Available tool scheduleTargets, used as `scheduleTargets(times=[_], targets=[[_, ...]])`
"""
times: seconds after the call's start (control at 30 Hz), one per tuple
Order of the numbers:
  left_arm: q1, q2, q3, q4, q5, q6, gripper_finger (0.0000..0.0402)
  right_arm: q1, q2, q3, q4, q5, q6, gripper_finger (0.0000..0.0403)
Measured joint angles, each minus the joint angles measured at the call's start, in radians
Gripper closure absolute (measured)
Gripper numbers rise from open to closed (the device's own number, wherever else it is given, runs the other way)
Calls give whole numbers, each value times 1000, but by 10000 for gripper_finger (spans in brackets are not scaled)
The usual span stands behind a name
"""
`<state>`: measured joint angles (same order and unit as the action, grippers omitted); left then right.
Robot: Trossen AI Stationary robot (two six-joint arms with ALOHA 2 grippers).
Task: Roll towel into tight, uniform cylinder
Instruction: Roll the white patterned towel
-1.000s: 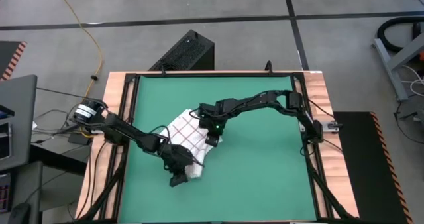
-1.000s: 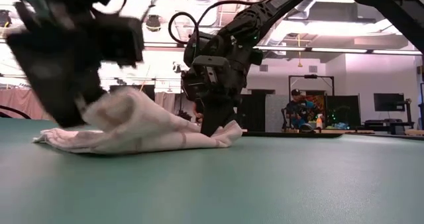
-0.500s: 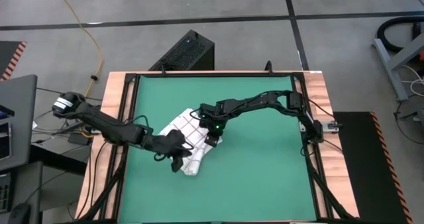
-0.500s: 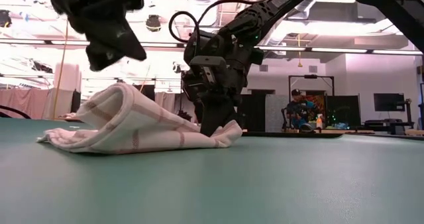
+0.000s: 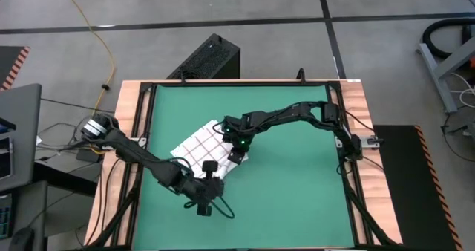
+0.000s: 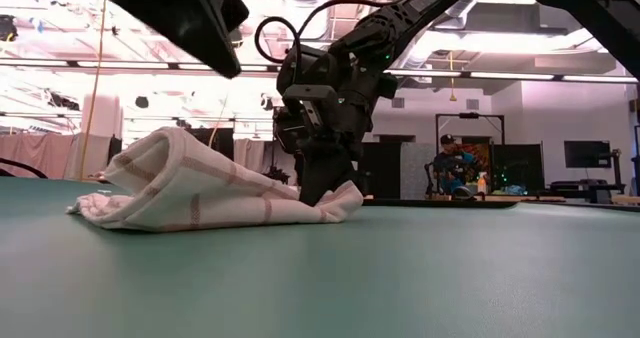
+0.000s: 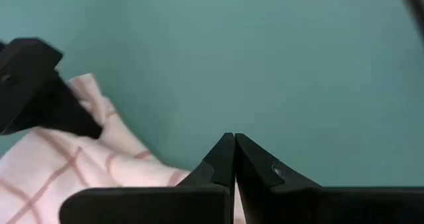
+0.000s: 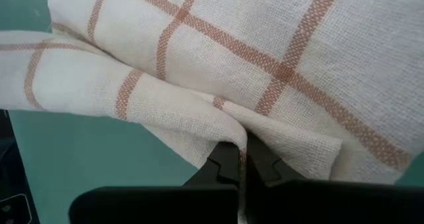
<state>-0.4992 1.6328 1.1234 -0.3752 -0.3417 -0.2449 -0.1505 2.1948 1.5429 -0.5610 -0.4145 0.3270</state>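
Observation:
The white towel [image 5: 197, 147] with thin red-brown grid lines lies left of the middle of the green mat [image 5: 297, 191]. In the low view its left part is folded over into a loose hump [image 6: 175, 173]. My right gripper [image 5: 237, 157] is shut on the towel's right end [image 6: 335, 200]. My left gripper [image 6: 228, 63] hangs shut above the towel's near end, touching nothing. Its fingertips [image 7: 234, 141] point slanting down at bare mat beside the towel [image 7: 59, 171]. My right gripper pinches a bunched fold of the towel [image 8: 233, 136] at its right-hand end between the two fingertips [image 8: 225, 159]; several layers meet there. The fingers come slanting down from the far right. The towel rests on the mat and lies slack, not lifted.
A black frame [image 5: 145, 132] and a wooden rim [image 5: 361, 110] border the mat. Bare mat lies to the right and near side of the towel. A person [image 6: 447, 163] sits far behind the table in the low view.
My left gripper, shut throughout, has risen from the towel's folded end and rolled its wrist, swinging a little toward the table's right. The folded hump has shifted a little. My right gripper has kept its hold.

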Motion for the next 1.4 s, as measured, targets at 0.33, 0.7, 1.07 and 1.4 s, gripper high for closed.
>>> scheduleTargets(times=[0.33,0.7,1.07,1.4], targets=[[-32,82,36,-37,107,-123,402,0,0,1,31,21,-2,392],[-34,130,35,-201,33,-253,401,-1,0,1,64,32,14,392],[-51,127,34,-411,-91,-395,401,-1,0,0,69,32,14,392],[-54,125,34,-496,-157,-486,401,-1,0,0,71,32,14,392]])
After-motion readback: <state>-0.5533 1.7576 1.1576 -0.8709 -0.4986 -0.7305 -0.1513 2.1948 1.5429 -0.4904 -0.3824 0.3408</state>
